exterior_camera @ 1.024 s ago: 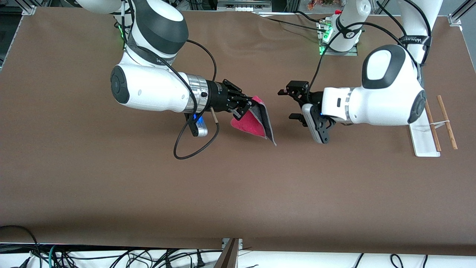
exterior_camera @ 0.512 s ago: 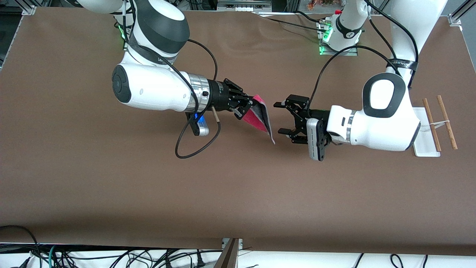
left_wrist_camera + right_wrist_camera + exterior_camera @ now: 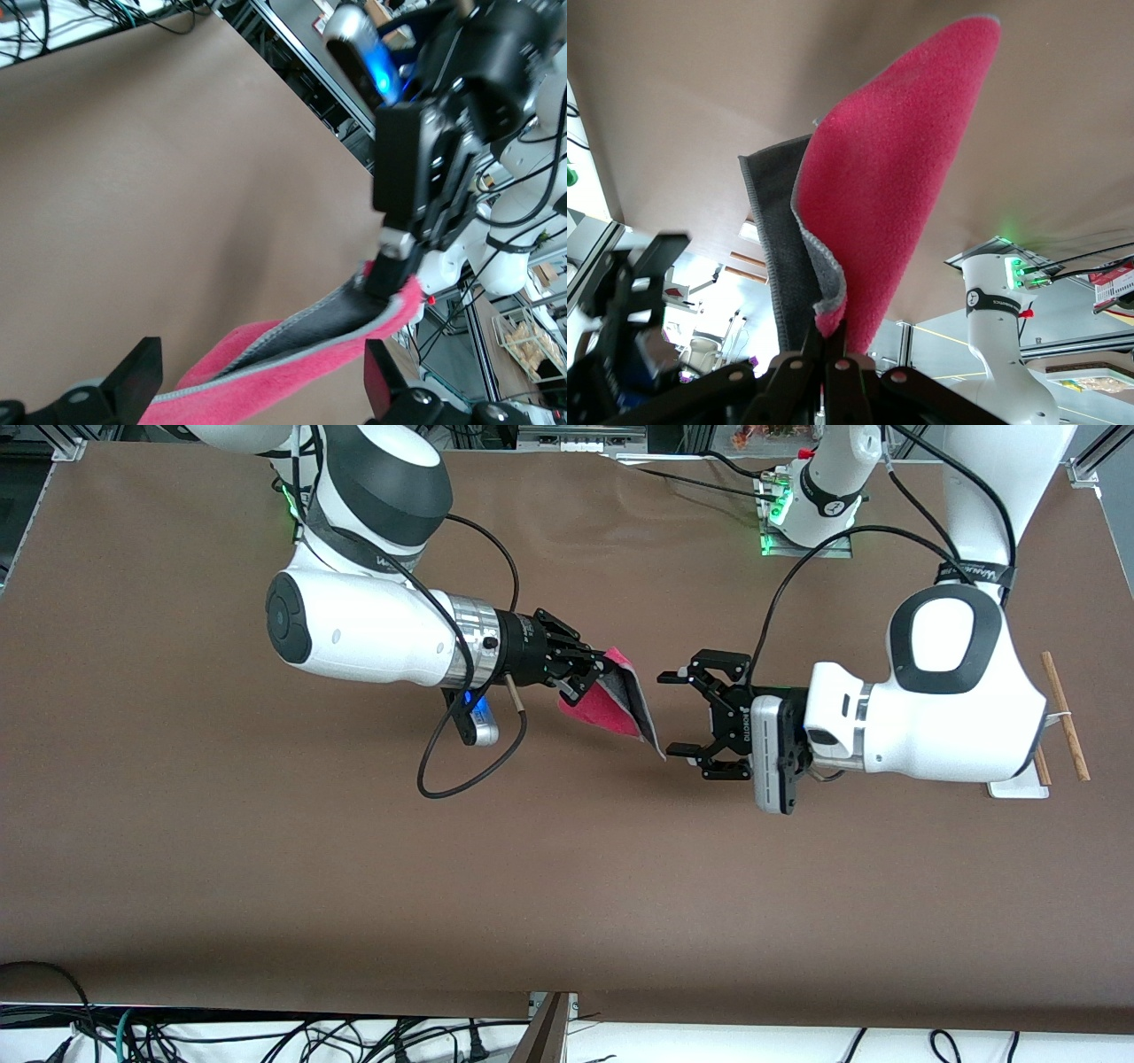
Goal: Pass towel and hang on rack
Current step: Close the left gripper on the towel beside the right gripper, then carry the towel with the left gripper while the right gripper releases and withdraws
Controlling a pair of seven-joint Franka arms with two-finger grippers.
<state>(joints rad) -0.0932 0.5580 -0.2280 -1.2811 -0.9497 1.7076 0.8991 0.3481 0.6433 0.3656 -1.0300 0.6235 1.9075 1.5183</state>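
1. Front view: the towel is held up over mid-table, pinched by one corner in the clenched right gripper.
2. The left gripper is level with it, jaws spread wide, nothing grasped.
3. The towel's free hem is pointed at the left jaws, just short of them; its long axis is judged to run into the gap.
4. The rack is seen at the left arm's end, partly hidden.

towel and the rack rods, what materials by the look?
Towel: soft fleecy or terry cloth, pink-red face, grey reverse and hem; it droops in folds from the shut right end effector. Rack: rods look like bare light-brown wood, matte; the base looks like white plastic or painted board, mostly hidden by the left arm.
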